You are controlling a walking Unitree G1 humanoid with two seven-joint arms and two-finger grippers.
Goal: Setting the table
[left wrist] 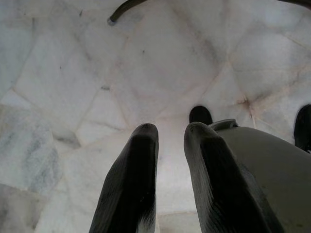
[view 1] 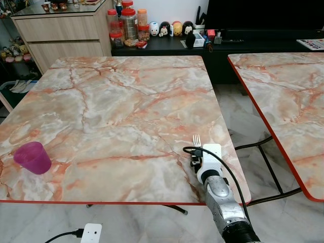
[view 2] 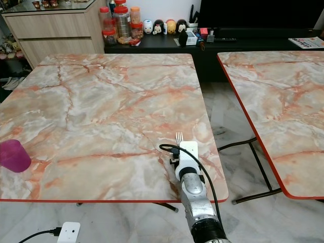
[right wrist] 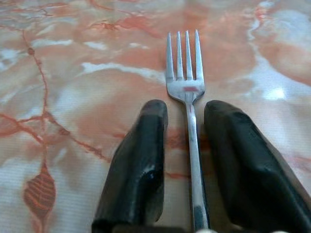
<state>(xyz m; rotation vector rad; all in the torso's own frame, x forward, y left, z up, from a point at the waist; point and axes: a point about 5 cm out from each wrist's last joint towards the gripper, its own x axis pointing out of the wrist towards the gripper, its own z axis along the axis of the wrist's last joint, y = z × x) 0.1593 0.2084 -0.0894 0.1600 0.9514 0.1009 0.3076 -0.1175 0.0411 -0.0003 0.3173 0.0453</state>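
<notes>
A silver fork (right wrist: 187, 87) lies flat on the marble table (view 1: 126, 91) near its front right corner, tines pointing away from me. My right gripper (right wrist: 185, 104) is low over the table and open. Its two black fingers (right wrist: 141, 155) stand on either side of the fork's handle with a gap on each side. From the head, the fork's tines (view 1: 196, 139) stick out just beyond the white wrist housing. A purple cup (view 1: 33, 157) stands upright at the table's front left. My left gripper (left wrist: 170, 133) hangs over the floor, fingers slightly apart, holding nothing.
A second marble table (view 1: 283, 91) stands to the right across a narrow gap of tiled floor. Behind are a wooden cabinet (view 1: 61, 30), jars (view 1: 129, 23) and figurines on a dark sideboard. The white housing of my left gripper is above the floor by the table's front edge.
</notes>
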